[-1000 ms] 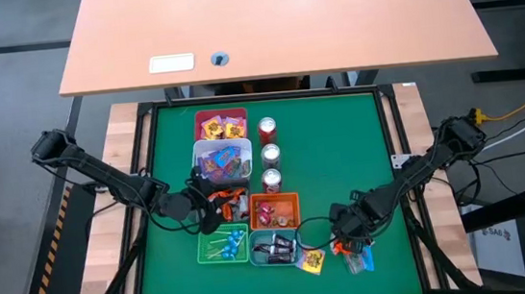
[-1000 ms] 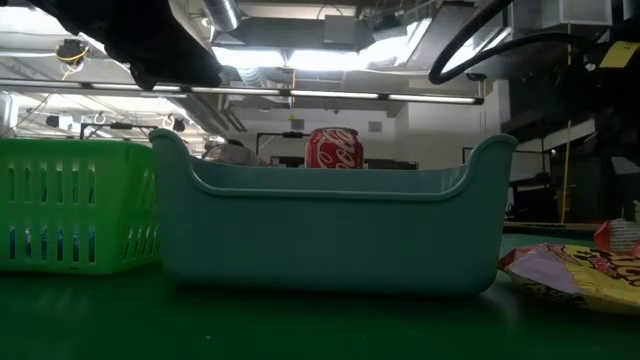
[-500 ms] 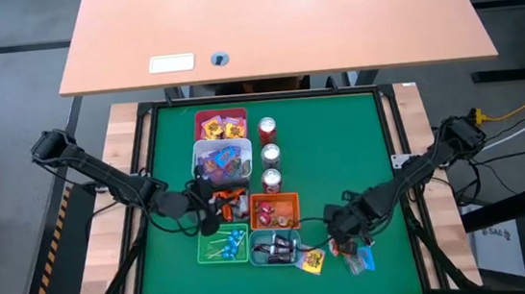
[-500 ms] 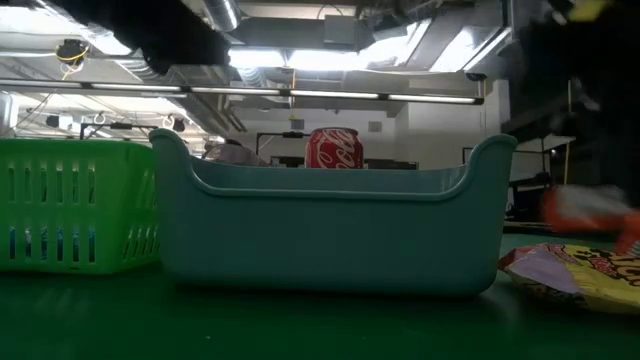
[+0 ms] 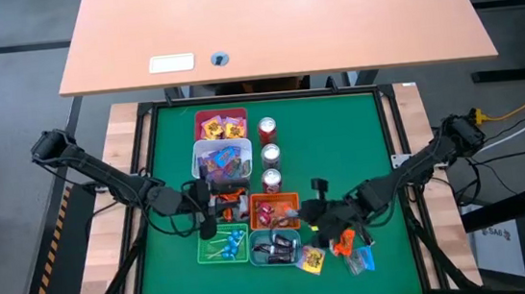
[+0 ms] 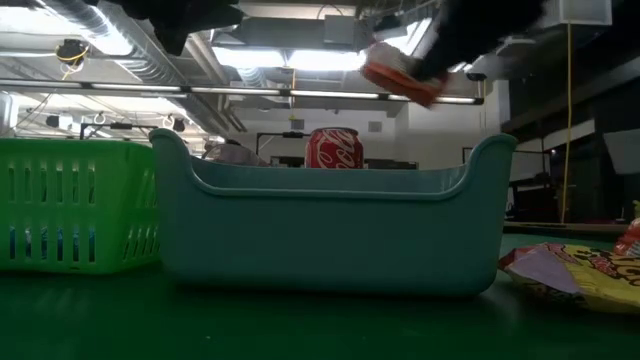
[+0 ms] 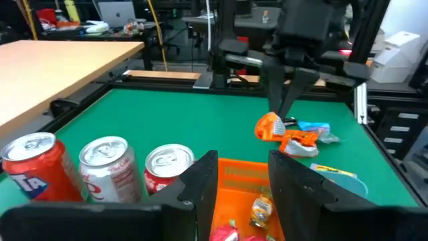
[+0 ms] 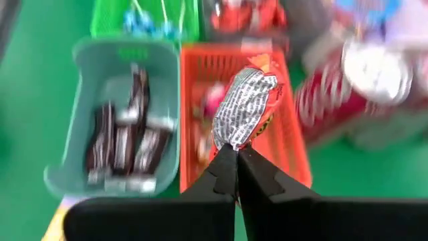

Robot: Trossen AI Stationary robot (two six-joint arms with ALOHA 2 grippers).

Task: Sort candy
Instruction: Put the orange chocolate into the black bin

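Note:
My right gripper (image 8: 235, 155) is shut on an orange-wrapped candy (image 8: 245, 99) and holds it in the air above the orange bin (image 5: 274, 210) and teal bin (image 5: 274, 248). The low view shows this candy (image 6: 400, 75) high above the teal bin (image 6: 330, 235). Loose candy lies on the mat at the near right: a yellow piece (image 5: 312, 260), an orange one (image 5: 343, 245) and a blue one (image 5: 356, 262). My left gripper (image 7: 241, 164) is open with nothing between its fingers, at the left side of the orange bin (image 7: 234, 177). My right gripper pinches the crimped end of the candy's wrapper (image 8: 231, 142) between its two fingertips. The fingers slant down from the table's right side. The candy juts out beyond the fingertips, lifted clear of mat and bins.
Three cans (image 5: 270, 155) stand in a row behind the orange bin. A red bin (image 5: 220, 124) and a clear bin (image 5: 222, 160) with candy sit at the far left of them. A green bin (image 5: 224, 245) with blue lollipops stands beside the teal bin.
My right gripper has risen from the loose pile at the near right and gone left toward the orange bin, tipping its fingers up from pointing down. The orange candy has come up off the mat with it.

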